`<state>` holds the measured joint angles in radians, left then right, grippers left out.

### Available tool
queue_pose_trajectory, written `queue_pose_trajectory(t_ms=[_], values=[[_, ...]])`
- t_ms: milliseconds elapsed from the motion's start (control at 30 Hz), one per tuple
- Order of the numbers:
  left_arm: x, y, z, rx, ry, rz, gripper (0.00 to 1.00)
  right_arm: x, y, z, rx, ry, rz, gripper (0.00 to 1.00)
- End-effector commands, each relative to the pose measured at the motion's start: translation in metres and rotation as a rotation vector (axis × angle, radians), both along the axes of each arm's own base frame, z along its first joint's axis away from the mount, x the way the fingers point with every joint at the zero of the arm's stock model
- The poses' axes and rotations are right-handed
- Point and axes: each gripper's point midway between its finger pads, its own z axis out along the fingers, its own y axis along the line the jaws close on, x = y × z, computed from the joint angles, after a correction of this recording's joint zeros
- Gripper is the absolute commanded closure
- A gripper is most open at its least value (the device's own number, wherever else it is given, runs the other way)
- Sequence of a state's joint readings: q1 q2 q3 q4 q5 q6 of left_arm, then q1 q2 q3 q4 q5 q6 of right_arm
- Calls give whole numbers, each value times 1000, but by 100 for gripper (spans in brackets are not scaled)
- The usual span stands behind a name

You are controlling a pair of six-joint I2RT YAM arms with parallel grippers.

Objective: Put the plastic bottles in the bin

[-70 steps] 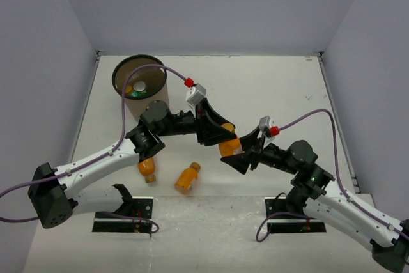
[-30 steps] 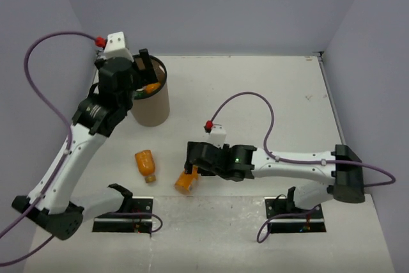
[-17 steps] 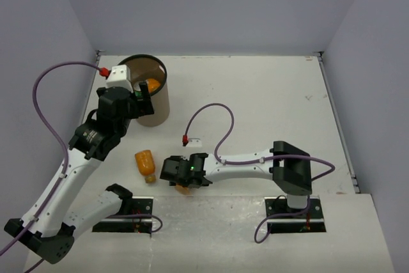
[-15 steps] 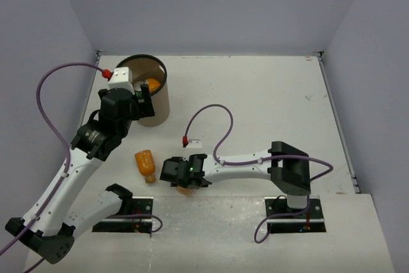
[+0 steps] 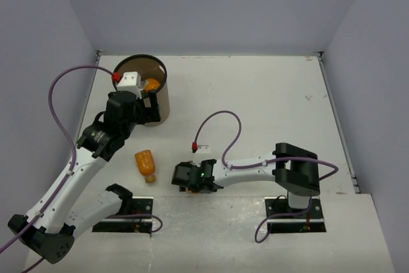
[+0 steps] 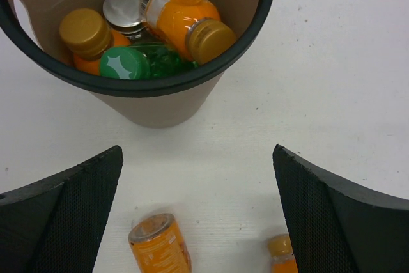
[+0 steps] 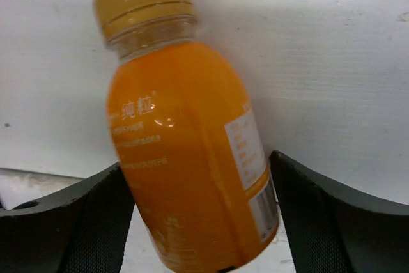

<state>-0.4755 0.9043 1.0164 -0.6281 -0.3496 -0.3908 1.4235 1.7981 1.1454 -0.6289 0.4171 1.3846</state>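
Lower centre of the overhead view: the right gripper (image 5: 190, 179) is closing around a small orange plastic bottle (image 7: 192, 158) lying on the white table (image 5: 268, 94). It should lift well clear before swinging to the tall brown cardboard bin (image 5: 156, 110), upper left, where the left gripper (image 6: 198, 158) hangs spread wide and empty.

The white tabletop (image 5: 268, 107) carries the brown bin (image 6: 160, 103), which stands upright just beyond the left hand (image 6: 197, 151). On the near side of that hand's left finger, an orange bottle (image 6: 160, 247) lies on its side on the bare surface, with its base turned toward the bin and apart from it. A second orange bottle (image 7: 185, 126) lies on the tabletop between the fingers of the right hand (image 7: 198, 164). Both fingers are still open at its sides, and its cap points out past the fingertips.
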Motion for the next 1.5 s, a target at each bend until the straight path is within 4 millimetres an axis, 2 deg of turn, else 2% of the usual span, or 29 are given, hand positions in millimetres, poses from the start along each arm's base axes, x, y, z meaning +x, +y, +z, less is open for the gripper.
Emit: queue_pose_trajectory(t_ms=[0,33,67,133,167,233,267,300,333,367,400,467,500,533,567,600,633,700,800,833,900,933,1067,1233,1300,1333,1367,1433,1467], values=[[4,-11,13,-54,-53,-41,0,-2,-4,-14,-31,14,12,19],[4,-12,12,-56,-51,-42,0,-2,-5,-14,-32,12,12,24],[4,-12,13,-57,-52,-43,0,1,-6,-10,-24,-5,7,43],[5,-13,13,-59,-52,-49,0,4,-9,-5,-18,-30,9,59],[4,-17,15,-70,-55,-67,0,9,-14,3,-13,-67,17,75],[2,-25,14,-93,-53,-109,0,16,-17,15,11,-114,31,84],[1,-32,15,-115,-57,-145,0,24,-18,36,59,-172,35,86],[-4,-51,20,-170,-68,-242,0,27,-30,38,37,-212,75,88],[-8,-61,17,-202,-64,-298,0,33,-28,51,77,-267,95,89],[-15,-73,23,-242,-78,-368,0,38,-32,82,151,-327,115,92],[-27,-96,36,-319,-106,-508,0,46,-51,84,100,-409,175,94],[-46,-116,43,-405,-130,-648,0,53,-54,118,211,-523,209,94],[-63,-135,64,-496,-179,-797,0,52,-73,136,242,-610,285,94],[-74,-141,63,-538,-182,-863,0,53,-68,164,365,-687,295,94],[-83,-147,68,-576,-196,-920,0,54,-77,176,408,-736,308,94],[-99,-155,92,-647,-269,-1034,0,53,-96,195,482,-825,332,94],[-110,-162,86,-683,-259,-1091,0,49,-96,219,607,-880,357,93],[-128,-171,104,-738,-356,-1192,0,31,-110,246,776,-986,433,91],[-169,-203,125,-779,-437,-1341,0,22,-126,260,835,-1030,452,90],[-172,-209,130,-783,-455,-1354,0,20,-127,263,839,-1029,464,91],[-171,-220,146,-788,-500,-1344,0,16,-127,269,842,-1029,498,91],[-168,-234,140,-781,-462,-1348,0,10,-123,268,841,-1018,543,91],[-160,-256,142,-796,-441,-1337,0,10,-116,266,805,-997,569,91],[-137,-266,132,-776,-402,-1231,15,11,-117,268,808,-1006,566,90],[-137,-269,130,-771,-394,-1240,27,8,-115,266,812,-1002,584,90],[-139,-270,131,-777,-392,-1255,37,8,-114,265,810,-995,588,90],[-141,-271,131,-780,-390,-1266,57,8,-112,264,807,-989,589,89],[-145,-274,129,-785,-375,-1292,78,9,-111,263,802,-988,587,89],[-145,-276,129,-786,-371,-1297,98,10,-111,263,797,-989,584,89]])
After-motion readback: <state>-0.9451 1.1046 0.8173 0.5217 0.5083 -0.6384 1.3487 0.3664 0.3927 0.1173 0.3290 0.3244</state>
